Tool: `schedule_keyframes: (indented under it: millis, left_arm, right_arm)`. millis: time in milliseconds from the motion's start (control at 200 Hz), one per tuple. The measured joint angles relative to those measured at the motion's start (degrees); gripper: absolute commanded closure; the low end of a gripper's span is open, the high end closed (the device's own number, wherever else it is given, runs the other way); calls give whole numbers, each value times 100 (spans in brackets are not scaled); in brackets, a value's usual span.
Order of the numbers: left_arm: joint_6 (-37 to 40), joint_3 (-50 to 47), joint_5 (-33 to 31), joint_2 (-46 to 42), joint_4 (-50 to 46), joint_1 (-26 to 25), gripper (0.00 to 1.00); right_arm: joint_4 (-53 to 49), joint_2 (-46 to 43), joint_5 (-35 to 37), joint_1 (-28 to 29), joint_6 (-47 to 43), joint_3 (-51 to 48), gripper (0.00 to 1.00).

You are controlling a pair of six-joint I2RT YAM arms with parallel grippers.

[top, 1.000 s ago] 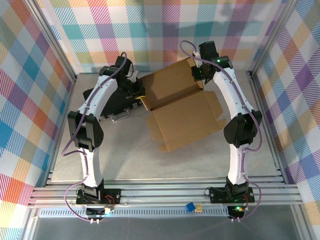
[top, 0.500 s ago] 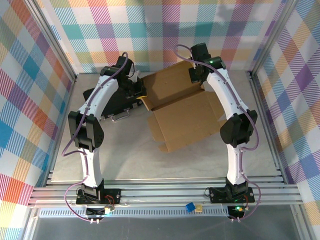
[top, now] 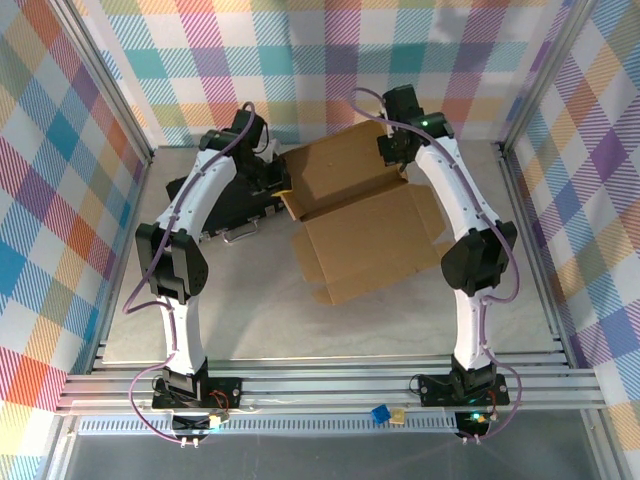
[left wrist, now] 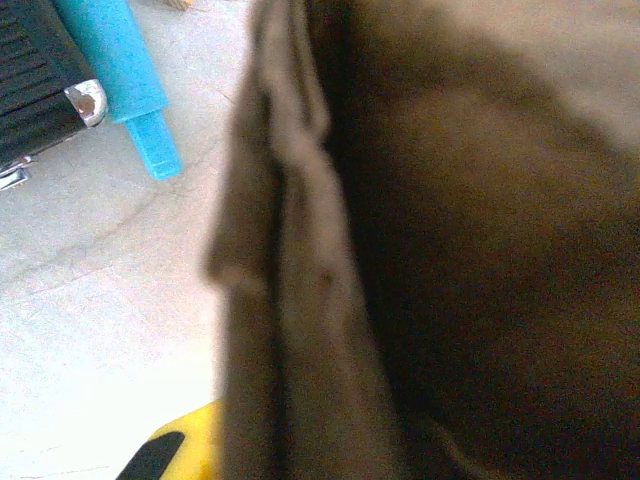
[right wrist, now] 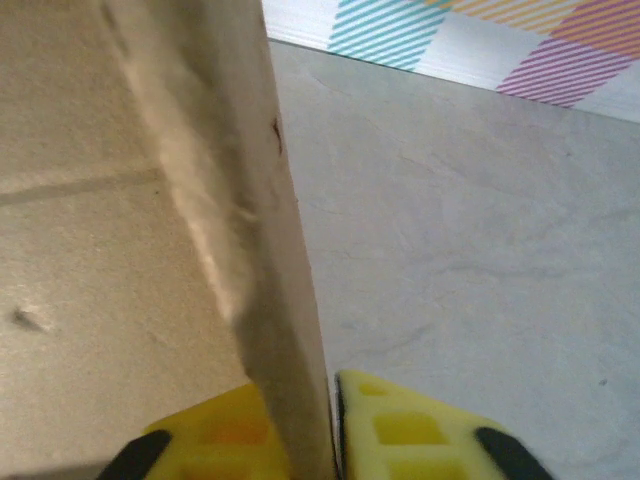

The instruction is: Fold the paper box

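Note:
The paper box [top: 360, 230] is brown cardboard lying opened out on the table, its near panel flat and its far panel [top: 340, 165] toward the back wall. My left gripper [top: 283, 188] is at the box's left edge, shut on a raised cardboard flap [left wrist: 300, 300]. One yellow fingertip [left wrist: 170, 450] shows beside that flap. My right gripper [top: 392, 152] is at the far right corner. In the right wrist view it [right wrist: 330, 430] is shut on an upright cardboard wall [right wrist: 260, 220], a yellow finger [right wrist: 420, 430] pressed to each face.
A black case [top: 225, 205] lies left of the box under my left arm; its metal latch [left wrist: 85, 100] and a blue stick [left wrist: 125, 70] are close to the flap. Checked walls and aluminium rails enclose the table. Bare tabletop [top: 250, 310] lies in front.
My right gripper has barely moved at the box's far corner. The left arm and the box's near panel have stayed put.

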Motion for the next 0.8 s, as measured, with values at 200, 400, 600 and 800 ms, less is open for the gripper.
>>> schedule_keyframes:
  millis: [200,400,600,800]
  left_arm:
    - [-63,245,-103,9,-101,0,100]
    - [-81,595,-188,83,-343,0,100]
    - [-87,673,-190,122,-485,0,100]
    - [-103,695,-192,186,-538,0,100]
  right_arm:
    - [-50,-105,-551,-175,79,173,56]
    - [-42,-354,-883,-350,168,219,45]
    - [-9,-387,-1082,-407,144,479,43]
    - [46,-155,-1121,-404,140,599,43]
